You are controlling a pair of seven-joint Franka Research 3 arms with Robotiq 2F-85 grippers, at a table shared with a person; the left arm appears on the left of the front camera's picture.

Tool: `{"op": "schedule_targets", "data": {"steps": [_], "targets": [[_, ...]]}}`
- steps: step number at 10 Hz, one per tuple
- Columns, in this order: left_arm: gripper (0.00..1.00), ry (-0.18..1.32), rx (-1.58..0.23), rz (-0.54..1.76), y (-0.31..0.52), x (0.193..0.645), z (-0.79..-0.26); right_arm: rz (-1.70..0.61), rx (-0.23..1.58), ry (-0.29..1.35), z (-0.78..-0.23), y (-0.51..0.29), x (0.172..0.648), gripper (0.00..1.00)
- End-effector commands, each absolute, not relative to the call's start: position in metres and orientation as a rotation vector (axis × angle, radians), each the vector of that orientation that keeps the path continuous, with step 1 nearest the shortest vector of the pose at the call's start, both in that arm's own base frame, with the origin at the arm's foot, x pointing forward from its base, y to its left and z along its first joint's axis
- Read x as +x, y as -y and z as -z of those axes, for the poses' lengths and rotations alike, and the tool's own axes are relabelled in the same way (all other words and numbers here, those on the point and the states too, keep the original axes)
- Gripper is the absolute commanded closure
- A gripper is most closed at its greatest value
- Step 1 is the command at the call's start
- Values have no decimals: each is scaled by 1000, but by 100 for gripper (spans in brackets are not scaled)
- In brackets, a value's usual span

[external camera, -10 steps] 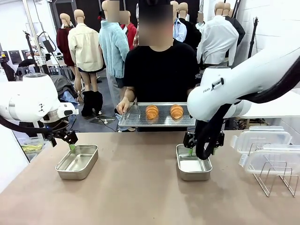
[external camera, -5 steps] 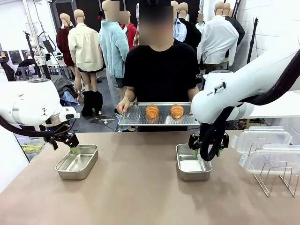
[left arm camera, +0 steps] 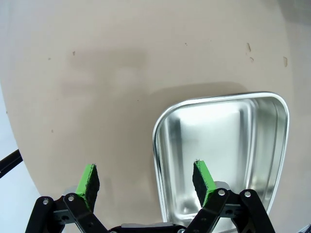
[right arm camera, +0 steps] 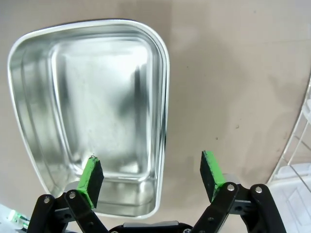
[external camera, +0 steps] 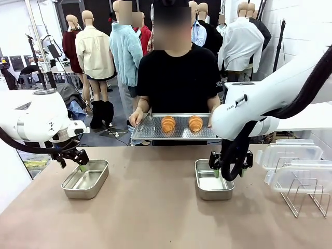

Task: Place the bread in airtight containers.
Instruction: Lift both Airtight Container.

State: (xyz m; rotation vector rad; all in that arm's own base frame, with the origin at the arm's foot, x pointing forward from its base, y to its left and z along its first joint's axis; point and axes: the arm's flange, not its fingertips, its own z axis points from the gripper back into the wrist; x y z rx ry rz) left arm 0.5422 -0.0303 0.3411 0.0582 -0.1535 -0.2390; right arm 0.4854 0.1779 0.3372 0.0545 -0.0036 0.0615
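Two pieces of bread (external camera: 168, 124) sit on the far tray (external camera: 150, 132).
They lie side by side, the second piece (external camera: 195, 123) just right of the first, on perforated metal held by the person (external camera: 176, 78) across the table (external camera: 155, 218). Nearer, the left gripper (left arm camera: 146, 177) hangs released astride the left container (left arm camera: 228, 141) rim, one pad over steel, one over tabletop. The right gripper (right arm camera: 151, 172), equally spread, straddles the right container (right arm camera: 97, 97) rim. Clear lids (external camera: 290, 152) lie further right.

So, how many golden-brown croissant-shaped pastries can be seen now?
2. The left golden-brown pastry and the right golden-brown pastry lie side by side on the flat perforated metal tray that the person holds. None seems hidden.
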Motion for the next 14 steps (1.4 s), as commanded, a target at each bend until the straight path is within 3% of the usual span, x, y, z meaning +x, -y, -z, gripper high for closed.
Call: {"op": "schedule_targets", "data": {"steps": [1, 6, 7, 8, 11, 12, 14], "targets": [[0, 151, 35, 240, 26, 556, -336, -51, 73, 18, -330, -182, 495, 0], [0, 74, 7, 237, 26, 569, -320, -30, 62, 2, -323, -182, 498, 0], [6, 71, 7, 234, 26, 569, -320, -30, 64, 6, -323, -183, 499, 0], [26, 70, 8, 231, 25, 568, -322, -29, 65, 12, -323, -183, 500, 16], [86, 69, 4, 227, 23, 569, -323, -26, 68, 5, -323, -184, 502, 75], [100, 69, 3, 230, 23, 569, -324, -25, 67, 7, -324, -184, 501, 95], [100, 68, 4, 224, 22, 569, -324, -23, 70, 6, -323, -184, 501, 100]]}}
